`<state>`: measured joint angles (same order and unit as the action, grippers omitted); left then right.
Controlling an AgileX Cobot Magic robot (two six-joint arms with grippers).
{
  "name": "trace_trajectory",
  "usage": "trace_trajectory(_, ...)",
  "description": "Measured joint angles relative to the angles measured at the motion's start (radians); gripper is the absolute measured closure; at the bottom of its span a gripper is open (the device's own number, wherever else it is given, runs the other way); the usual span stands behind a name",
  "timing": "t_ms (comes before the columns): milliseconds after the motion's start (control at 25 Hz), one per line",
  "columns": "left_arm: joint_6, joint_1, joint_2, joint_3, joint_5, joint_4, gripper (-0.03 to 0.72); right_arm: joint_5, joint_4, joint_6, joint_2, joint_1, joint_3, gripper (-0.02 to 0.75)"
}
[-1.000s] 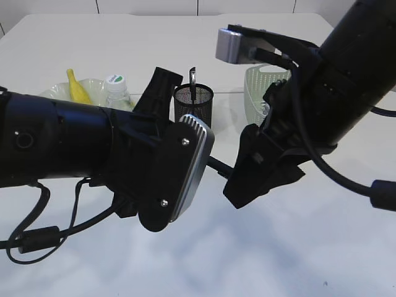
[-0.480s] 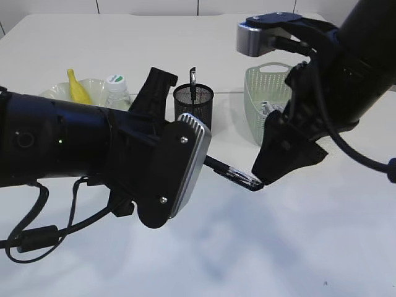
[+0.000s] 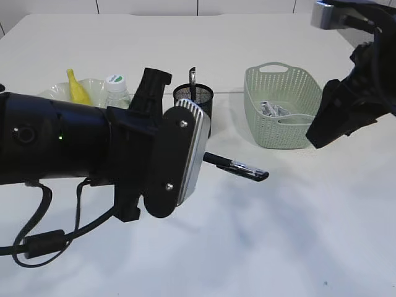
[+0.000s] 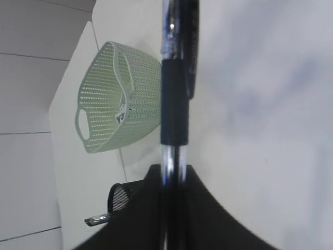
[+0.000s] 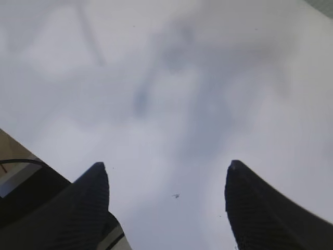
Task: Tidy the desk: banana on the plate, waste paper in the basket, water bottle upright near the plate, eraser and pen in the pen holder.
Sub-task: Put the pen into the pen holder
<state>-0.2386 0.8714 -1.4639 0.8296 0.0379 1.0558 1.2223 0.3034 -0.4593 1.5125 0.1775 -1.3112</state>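
Observation:
My left gripper is shut on a black pen and holds it tilted above the white desk. In the exterior view the pen sticks out to the right past my left wrist housing. My right gripper is open and empty over bare desk, and it sits at the right beside the sage-green basket. Crumpled waste paper lies in the basket. The banana lies on the pale green plate. The water bottle stands upright beside it. The black mesh pen holder stands behind the pen. The eraser is out of view.
A grey-clipped object stands in the pen holder. My left arm fills the left half of the exterior view and hides the desk behind it. The left wrist view also shows the basket and the pen holder.
My right gripper was at the pen's far end, has let it go and drawn back up and to the right. The pen stays in my left gripper.

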Motion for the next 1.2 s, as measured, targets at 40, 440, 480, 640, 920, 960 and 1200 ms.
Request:
trace_trajectory(40, 0.001, 0.0, 0.0, 0.0, -0.002, -0.04, 0.659, 0.0, 0.0, 0.005, 0.0, -0.011, 0.0, 0.222)
trace_trajectory(440, 0.002, 0.0, 0.0, 0.0, -0.169, -0.629, 0.659, 0.002, -0.002, 0.013, 0.0, -0.026, 0.0, 0.221)
trace_trajectory(480, 0.002, 0.0, 0.0, 0.0, -0.191, -0.699, 0.659, 0.002, -0.002, 0.016, 0.0, -0.026, 0.0, 0.222)
trace_trajectory(640, 0.003, -0.01, 0.0, 0.0, -0.26, -0.909, 0.659, 0.002, -0.002, 0.023, 0.0, -0.026, 0.0, 0.222)
trace_trajectory(920, 0.003, -0.142, -0.033, 0.0, -0.432, -1.083, 0.659, 0.002, -0.002, 0.038, 0.0, -0.026, 0.0, 0.221)
trace_trajectory(960, 0.003, -0.163, -0.046, 0.002, -0.458, -1.088, 0.659, 0.002, -0.002, 0.04, 0.0, -0.026, 0.0, 0.221)
trace_trajectory(1200, 0.003, -0.269, -0.131, 0.056, -0.564, -1.107, 0.659, 0.002, -0.002, 0.049, 0.0, -0.026, 0.0, 0.221)
